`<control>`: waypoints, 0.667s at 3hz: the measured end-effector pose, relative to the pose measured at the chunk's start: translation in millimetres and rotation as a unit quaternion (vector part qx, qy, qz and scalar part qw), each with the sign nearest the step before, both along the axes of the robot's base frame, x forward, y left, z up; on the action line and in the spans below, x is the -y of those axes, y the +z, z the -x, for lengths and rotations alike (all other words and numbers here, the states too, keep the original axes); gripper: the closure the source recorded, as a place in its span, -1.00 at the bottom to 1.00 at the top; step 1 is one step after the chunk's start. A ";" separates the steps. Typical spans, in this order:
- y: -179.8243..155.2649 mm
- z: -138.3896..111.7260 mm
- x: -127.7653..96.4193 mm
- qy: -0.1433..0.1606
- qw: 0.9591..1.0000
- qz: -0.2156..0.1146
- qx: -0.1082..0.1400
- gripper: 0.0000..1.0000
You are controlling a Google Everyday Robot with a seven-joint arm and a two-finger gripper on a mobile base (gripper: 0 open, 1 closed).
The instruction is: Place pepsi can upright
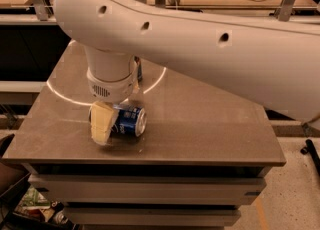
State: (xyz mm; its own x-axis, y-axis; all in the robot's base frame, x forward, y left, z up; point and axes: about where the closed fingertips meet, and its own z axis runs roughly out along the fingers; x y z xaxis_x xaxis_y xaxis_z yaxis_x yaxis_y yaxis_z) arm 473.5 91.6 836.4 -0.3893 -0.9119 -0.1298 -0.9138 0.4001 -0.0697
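Observation:
The pepsi can (pixel 131 120) lies on its side on the grey tabletop (pixel 210 124), near the front left, with its silver end facing right and toward me. My gripper (pixel 104 124) hangs from the big white arm (pixel 200 44) and sits low over the can's left end, covering that end from view. Its pale yellow tip reaches almost to the table surface right beside the can. It is closing but does not grip the can yet.
A dark upright object (pixel 138 69) stands behind the wrist, mostly hidden. The white arm spans the upper view from the right. The table's front edge (pixel 150 160) is close to the can. Clutter lies on the floor at lower left (pixel 35 201).

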 end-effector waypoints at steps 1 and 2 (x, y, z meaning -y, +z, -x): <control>0.7 0.7 -1.2 0.001 1.000 0.000 0.001 -0.22; 0.3 1.0 -1.4 0.002 1.000 0.000 0.001 0.25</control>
State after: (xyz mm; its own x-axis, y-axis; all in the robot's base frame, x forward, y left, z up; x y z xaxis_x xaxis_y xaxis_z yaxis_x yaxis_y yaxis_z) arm 472.5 93.0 836.7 -0.3859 -0.9133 -0.1305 -0.9150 0.3970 -0.0723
